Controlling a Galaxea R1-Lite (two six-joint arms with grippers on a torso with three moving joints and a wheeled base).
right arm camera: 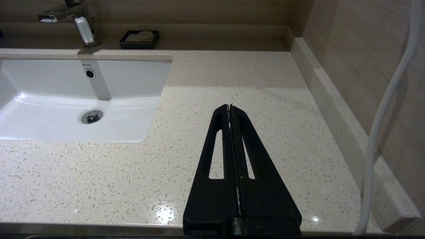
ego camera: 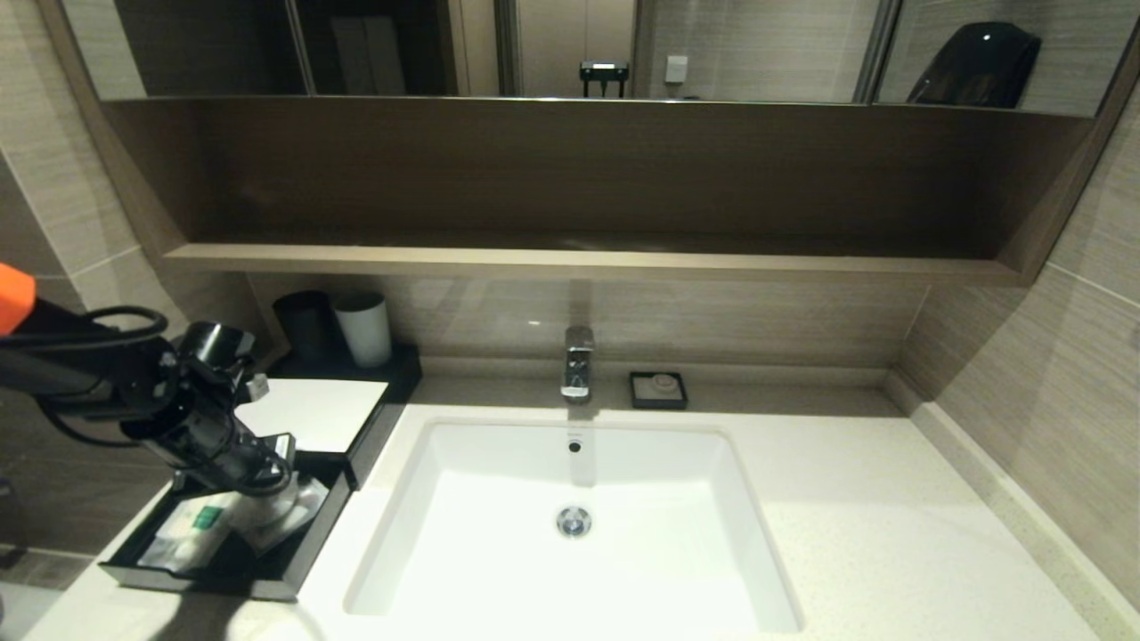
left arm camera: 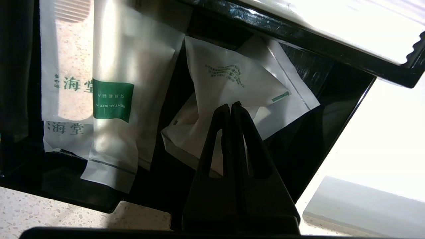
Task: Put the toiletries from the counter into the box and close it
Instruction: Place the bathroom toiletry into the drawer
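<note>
The black box with its white top panel [ego camera: 312, 414] stands at the left of the counter [ego camera: 846, 499], with its black drawer [ego camera: 298, 556] pulled out. Several wrapped toiletry packets [ego camera: 200, 525] lie in the drawer. In the left wrist view I see a packet with a green label [left arm camera: 113, 99], a comb packet [left arm camera: 66, 66] and crumpled white packets [left arm camera: 229, 83]. My left gripper [left arm camera: 230, 105] is shut, its tips just over the white packets in the drawer; it also shows in the head view [ego camera: 272, 507]. My right gripper [right arm camera: 229, 107] is shut and empty above bare counter [right arm camera: 265, 83].
The white sink basin [ego camera: 570, 534] sits mid-counter with the faucet [ego camera: 577, 361] behind it. A small black soap dish [ego camera: 658, 390] stands by the back wall. A black cup [ego camera: 307, 325] and a white cup [ego camera: 363, 329] stand on the back of the box. A wall borders the right edge.
</note>
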